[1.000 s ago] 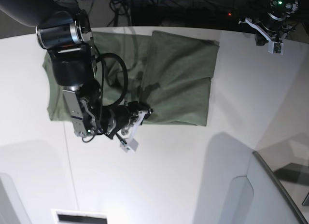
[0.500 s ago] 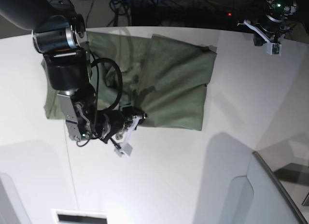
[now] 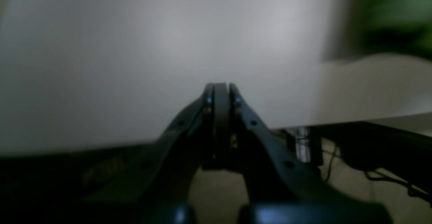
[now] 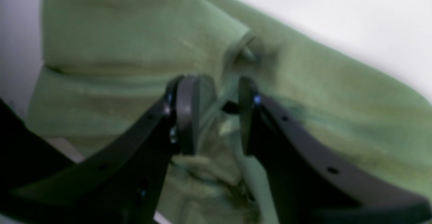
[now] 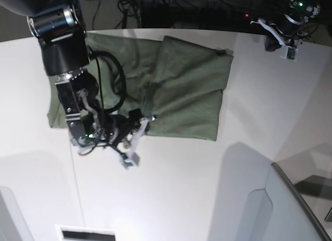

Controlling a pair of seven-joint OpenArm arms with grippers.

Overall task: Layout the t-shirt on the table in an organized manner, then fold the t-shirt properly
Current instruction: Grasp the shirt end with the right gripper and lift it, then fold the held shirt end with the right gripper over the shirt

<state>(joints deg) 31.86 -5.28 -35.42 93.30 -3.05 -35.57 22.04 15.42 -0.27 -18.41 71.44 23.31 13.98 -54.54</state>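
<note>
Right now my right pincer (image 4: 212,116) stands with its jaws apart over the near hem of the t-shirt (image 5: 181,90), cloth bunched between them but not clamped. If a fold snags a finger as I pull away, the layer folded over to the right could drag askew on the table (image 5: 207,199). My left pincer (image 3: 221,92) is pressed together, empty, by the far edge.

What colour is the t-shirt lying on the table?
Plain olive green, no visible pattern. The t-shirt shows best in the base view.
</note>
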